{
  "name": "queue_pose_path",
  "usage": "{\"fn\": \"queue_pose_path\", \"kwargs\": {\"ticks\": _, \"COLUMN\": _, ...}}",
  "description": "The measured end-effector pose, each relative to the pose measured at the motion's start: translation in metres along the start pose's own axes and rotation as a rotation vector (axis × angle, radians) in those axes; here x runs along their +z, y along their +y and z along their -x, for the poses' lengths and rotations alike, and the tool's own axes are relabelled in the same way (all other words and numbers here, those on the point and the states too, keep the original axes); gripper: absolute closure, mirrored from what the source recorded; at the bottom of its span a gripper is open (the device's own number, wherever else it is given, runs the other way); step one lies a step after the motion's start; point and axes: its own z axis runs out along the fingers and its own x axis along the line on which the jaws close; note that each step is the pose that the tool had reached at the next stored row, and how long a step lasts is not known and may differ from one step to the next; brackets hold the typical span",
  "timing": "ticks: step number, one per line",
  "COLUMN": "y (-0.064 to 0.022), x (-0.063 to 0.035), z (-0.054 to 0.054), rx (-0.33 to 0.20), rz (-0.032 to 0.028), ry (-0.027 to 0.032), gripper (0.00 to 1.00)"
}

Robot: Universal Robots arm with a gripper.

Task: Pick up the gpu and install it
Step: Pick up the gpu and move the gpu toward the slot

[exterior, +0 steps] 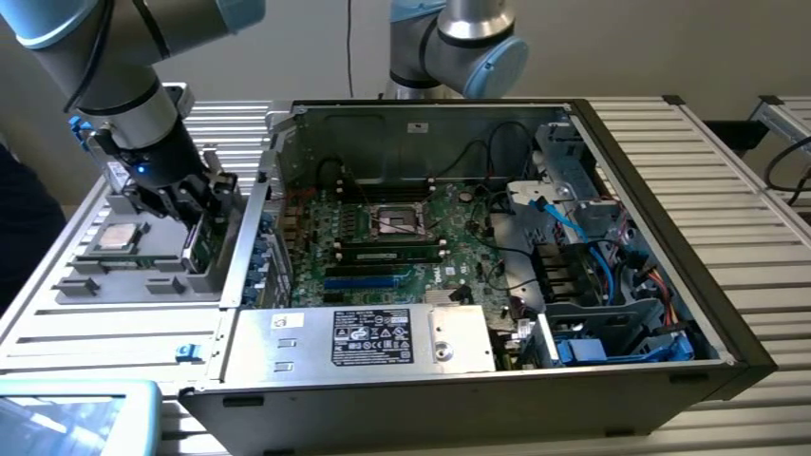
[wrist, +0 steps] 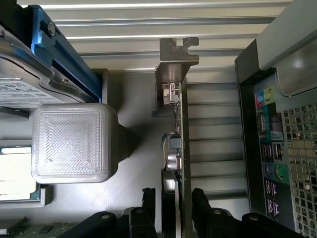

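We see the gpu standing edge-on, between the gripper's open fingers (the arm points down over the grey tray).

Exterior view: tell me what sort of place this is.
Probably a robotics lab cell for computer assembly: an open desktop computer case sits on a slatted metal table, a grey parts tray lies beside it, and a robot arm's gripper is at the gpu.
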Motion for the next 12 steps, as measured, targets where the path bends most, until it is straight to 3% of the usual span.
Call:
{"fn": "queue_pose_path", "kwargs": {"ticks": 1, "y": 0.0, "x": 0.0, "z": 0.0, "rx": 0.0, "rz": 0.0, "ry": 0.0, "gripper": 0.65}}
{"fn": "queue_pose_path", "kwargs": {"ticks": 2, "y": 0.0, "x": 0.0, "z": 0.0, "rx": 0.0, "rz": 0.0, "ry": 0.0001, "gripper": 0.65}}
{"fn": "queue_pose_path", "kwargs": {"ticks": 3, "y": 0.0, "x": 0.0, "z": -0.0001, "rx": 0.0, "rz": 0.0, "ry": 0.0002, "gripper": 0.71}}
{"fn": "queue_pose_path", "kwargs": {"ticks": 10, "y": 0.0, "x": -0.0004, "z": -0.001, "rx": 0.0, "rz": 0.0001, "ry": -0.0001, "gripper": 0.72}}
{"fn": "queue_pose_path", "kwargs": {"ticks": 12, "y": 0.0003, "x": -0.0043, "z": -0.0011, "rx": 0.0, "rz": 0.002, "ry": 0.0004, "gripper": 0.72}}
